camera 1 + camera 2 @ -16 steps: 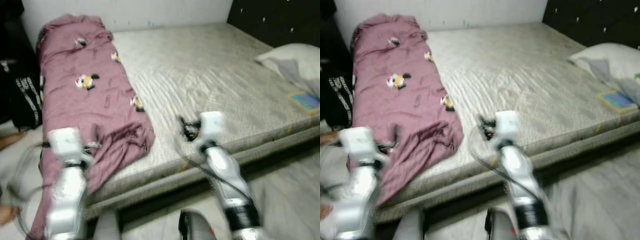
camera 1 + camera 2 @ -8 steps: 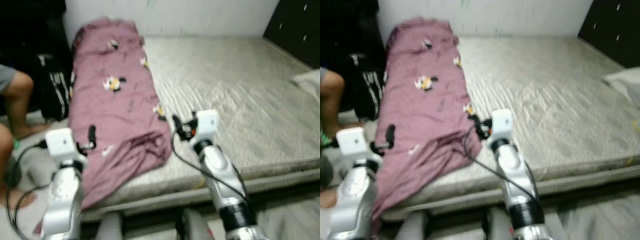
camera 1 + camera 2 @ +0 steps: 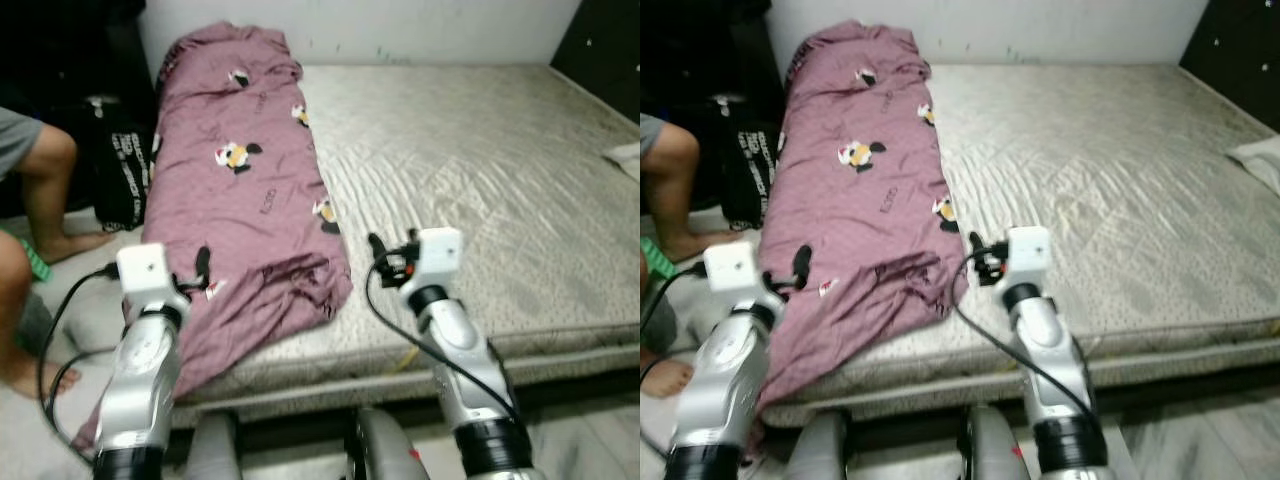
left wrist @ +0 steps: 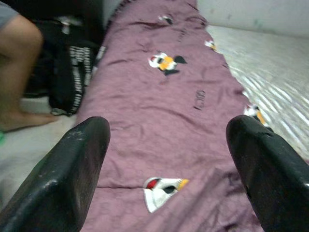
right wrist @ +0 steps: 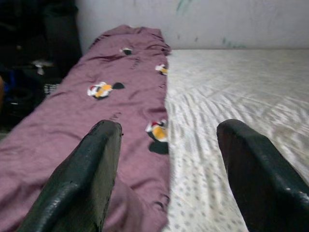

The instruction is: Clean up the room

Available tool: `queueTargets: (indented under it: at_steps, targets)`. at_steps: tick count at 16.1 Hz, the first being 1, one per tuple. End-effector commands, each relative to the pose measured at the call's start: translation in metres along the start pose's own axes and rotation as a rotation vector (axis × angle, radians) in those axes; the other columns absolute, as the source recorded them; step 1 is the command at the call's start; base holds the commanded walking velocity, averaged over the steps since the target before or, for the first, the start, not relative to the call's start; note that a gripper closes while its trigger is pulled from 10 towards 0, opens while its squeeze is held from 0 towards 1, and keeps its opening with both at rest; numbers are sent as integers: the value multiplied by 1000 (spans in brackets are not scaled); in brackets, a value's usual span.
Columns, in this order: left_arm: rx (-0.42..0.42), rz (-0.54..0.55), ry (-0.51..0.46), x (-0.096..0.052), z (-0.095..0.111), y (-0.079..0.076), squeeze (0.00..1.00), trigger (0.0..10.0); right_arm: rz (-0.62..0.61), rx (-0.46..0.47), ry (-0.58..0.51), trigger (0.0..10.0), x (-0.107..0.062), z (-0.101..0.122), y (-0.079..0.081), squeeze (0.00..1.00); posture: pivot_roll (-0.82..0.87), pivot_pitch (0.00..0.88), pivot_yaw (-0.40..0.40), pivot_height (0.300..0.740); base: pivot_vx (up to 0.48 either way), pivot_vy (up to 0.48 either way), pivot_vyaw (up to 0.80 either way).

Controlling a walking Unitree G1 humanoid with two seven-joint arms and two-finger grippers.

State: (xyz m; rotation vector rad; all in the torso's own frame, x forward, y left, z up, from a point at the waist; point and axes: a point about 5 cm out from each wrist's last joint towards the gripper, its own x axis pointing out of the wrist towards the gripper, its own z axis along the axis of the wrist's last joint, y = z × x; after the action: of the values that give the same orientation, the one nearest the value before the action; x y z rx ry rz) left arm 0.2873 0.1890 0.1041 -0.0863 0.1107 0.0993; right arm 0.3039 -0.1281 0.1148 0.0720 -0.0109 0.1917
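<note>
Nearer blanket (image 3: 245,190), pillow (image 3: 625,155) cropped.

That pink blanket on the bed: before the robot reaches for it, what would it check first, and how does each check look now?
1. Left gripper open: ok.
2. Right gripper open: ok.
3. Blanket ahead of both grippers: ok.
4. Nothing lying on the blanket: ok.
5. Blanket clear of the person's leg beside the bed: ok, they are apart.
6. Blanket's hanging end free of the floor: cannot tell.
</note>
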Motion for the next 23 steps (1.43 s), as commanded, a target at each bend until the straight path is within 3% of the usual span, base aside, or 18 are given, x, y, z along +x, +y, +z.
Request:
queueTargets:
  at_steps: [1, 4, 7, 8, 12, 16, 19, 23]
  targets:
    - [10, -15, 54, 9, -9, -1, 0, 10000, -27, -17, -4, 10000, -5, 6, -8, 0, -50, 44, -41, 560, 0, 0, 0]
    - [-10, -24, 93, 28, -12, -6, 0, 10000, -64, -65, 23, 10000, -22, 7, -30, 0, -82, 71, -40, 560, 0, 0, 0]
    - [-19, -27, 131, 43, -15, -8, 0, 10000, -125, -124, 66, 10000, -47, 7, -54, 0, -126, 100, -32, 560, 0, 0, 0]
    - [-20, -42, 183, 47, -22, -10, 0, 10000, -154, -143, 83, 10000, -59, 8, -62, 0, -161, 126, -22, 560, 0, 0, 0]
    - [29, -96, 337, 52, -45, -21, 0, 10000, -185, -160, 110, 10000, -80, 13, -67, 0, -206, 162, -19, 560, 0, 0, 0]
    - [93, -165, 458, 49, -67, -41, 0, 10000, -182, -158, 130, 10000, -82, 16, -66, 0, -207, 161, -18, 560, 0, 0, 0]
    - [127, -202, 507, 42, -80, -46, 0, 10000, -173, -142, 113, 10000, -78, 18, -63, 0, -204, 145, -16, 535, 0, 0, 0]
    - [291, -544, 623, 21, -103, -83, 0, 10000, -165, -133, 107, 10000, -66, 16, -58, 0, -184, 109, -12, 516, 0, 0, 0]
